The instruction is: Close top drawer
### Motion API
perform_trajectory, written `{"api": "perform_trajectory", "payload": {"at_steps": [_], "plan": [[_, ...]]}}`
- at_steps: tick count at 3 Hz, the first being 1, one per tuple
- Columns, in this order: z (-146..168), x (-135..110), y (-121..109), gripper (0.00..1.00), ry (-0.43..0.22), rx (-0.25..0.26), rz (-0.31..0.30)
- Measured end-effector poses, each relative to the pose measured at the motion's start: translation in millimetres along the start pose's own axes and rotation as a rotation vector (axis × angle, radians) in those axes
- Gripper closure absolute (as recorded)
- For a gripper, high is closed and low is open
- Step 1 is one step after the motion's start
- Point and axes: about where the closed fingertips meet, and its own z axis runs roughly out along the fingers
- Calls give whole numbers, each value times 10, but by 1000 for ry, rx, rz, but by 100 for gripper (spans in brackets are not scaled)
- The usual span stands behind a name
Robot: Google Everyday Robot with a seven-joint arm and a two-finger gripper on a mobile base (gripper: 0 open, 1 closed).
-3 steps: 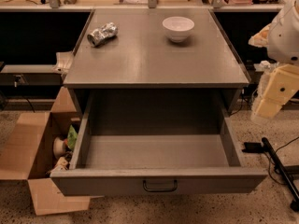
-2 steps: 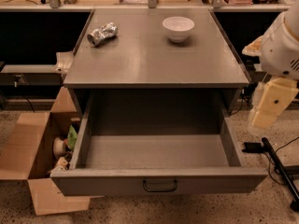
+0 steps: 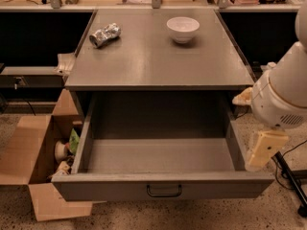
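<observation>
The top drawer [image 3: 160,155] is a wide, deep grey metal drawer, pulled far out of the grey cabinet [image 3: 158,61]. It is empty inside. Its flat front panel [image 3: 96,189] faces me at the bottom of the view, with a small dark wire handle [image 3: 164,191] at its centre. My gripper [image 3: 261,150] is a cream-coloured piece hanging from the big white arm joint [image 3: 280,97] at the right. It sits just above the drawer's right wall, near the front right corner.
A white bowl [image 3: 183,28] and a crushed silver can [image 3: 105,34] sit on the cabinet top. An open cardboard box [image 3: 33,164] with items stands on the floor at the drawer's left. Black stand legs and cables [image 3: 293,183] lie at the right.
My arm has come down and to the left, bringing the gripper from beside the cabinet to the drawer's right front corner. The drawer has not moved.
</observation>
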Motion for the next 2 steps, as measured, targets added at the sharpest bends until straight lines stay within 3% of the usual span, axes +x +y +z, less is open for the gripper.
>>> {"api": "perform_trajectory", "payload": {"at_steps": [2], "plan": [[630, 262, 372, 63, -18, -88, -18]]}}
